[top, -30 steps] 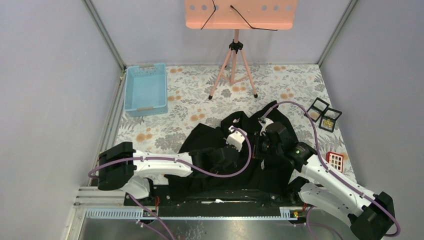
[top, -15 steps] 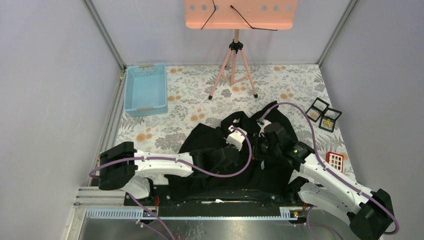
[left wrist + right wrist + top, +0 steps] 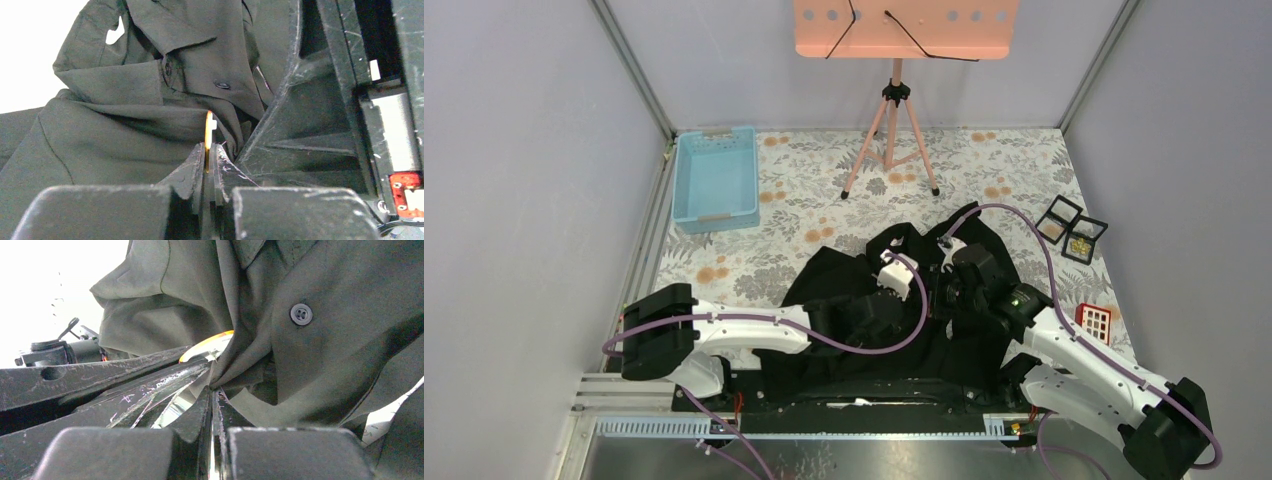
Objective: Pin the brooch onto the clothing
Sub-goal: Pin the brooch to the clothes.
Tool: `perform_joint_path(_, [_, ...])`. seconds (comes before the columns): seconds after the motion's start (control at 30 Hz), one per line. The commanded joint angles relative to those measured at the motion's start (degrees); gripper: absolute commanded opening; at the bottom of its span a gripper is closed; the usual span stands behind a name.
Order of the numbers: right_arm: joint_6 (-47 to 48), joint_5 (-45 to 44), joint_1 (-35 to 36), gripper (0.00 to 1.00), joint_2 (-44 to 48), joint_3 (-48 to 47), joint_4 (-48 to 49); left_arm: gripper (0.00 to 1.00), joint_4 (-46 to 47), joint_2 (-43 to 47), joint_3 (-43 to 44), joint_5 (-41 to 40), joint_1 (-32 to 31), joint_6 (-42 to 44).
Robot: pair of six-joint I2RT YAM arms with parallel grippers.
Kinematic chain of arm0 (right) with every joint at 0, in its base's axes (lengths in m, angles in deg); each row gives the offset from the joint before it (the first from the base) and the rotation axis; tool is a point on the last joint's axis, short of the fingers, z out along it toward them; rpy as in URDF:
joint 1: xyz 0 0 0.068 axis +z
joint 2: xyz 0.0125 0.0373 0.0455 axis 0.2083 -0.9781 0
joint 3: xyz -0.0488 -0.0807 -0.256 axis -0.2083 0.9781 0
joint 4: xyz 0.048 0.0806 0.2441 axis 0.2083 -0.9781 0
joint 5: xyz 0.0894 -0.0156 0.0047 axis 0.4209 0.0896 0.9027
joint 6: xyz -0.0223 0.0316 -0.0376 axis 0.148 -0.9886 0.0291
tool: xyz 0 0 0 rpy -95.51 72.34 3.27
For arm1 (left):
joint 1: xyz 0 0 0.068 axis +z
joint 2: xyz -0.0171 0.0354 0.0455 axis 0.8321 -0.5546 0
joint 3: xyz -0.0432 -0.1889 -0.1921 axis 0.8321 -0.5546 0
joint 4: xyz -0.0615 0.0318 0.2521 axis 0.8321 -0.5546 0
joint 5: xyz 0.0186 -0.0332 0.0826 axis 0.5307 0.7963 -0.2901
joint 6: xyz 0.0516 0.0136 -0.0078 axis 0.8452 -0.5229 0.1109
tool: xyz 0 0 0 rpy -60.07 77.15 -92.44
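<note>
Brooch point(image 3: 208, 135): thin gold disc seen edge-on, clamped upright between the closed fingers of the left gripper point(image 3: 209, 150), only its upper part clear of the pads. Rests against a fold of the black shirt point(image 3: 824, 275) just below the collar and a button point(image 3: 222, 85). Face and pin hidden; cannot tell whether any pin is through the cloth. In the right wrist view, only an orange-gold sliver peeking from behind a shirt fold. Right gripper point(image 3: 211, 390) fully closed, pinching a gathered ridge of shirt fabric beside the buttoned front. From above, both sets of fingertips hard to make out against the black, meeting near the shirt's middle. Shirt crumpled on the floral cloth point(image 3: 984, 160), near hem cut off behind the arm bases. Well to the left of the shirt and beyond it, a blue bin point(image 3: 716, 185), inside showing plain blue. To the right of the shirt, two small black boxes point(image 3: 1060, 215), one holding gold pieces point(image 3: 1081, 244) too small to identify; nearer along that side, a red-and-white grid point(image 3: 1093, 320). Beyond the shirt, a pink stand point(image 3: 904, 25), top cut off by the frame.
</note>
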State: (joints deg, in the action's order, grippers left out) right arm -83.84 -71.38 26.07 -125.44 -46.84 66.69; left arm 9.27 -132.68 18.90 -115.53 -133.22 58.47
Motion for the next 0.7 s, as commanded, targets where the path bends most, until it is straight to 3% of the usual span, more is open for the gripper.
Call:
perform_joint_path(0.0, [0.14,2.46,-0.03,0.00,-0.33,0.73,1.08,0.00,5.34,0.91,1.43,-1.95,0.26,-1.70])
perform_joint_path(0.53, [0.56,3.88,-0.06,0.00,0.87,1.99,1.86,0.00,14.17,4.07,-4.96,-0.87,0.80,-6.85])
perform_joint_path(0.57, [0.75,3.19,-0.04,0.05,1.31,1.78,1.16,0.00,13.92,4.45,-5.18,-1.18,1.10,-6.95])
perform_joint_path(0.67, [1.21,0.41,-0.08,0.36,4.17,1.52,-1.17,0.00,14.31,6.28,-7.13,-0.24,3.32,-6.96])
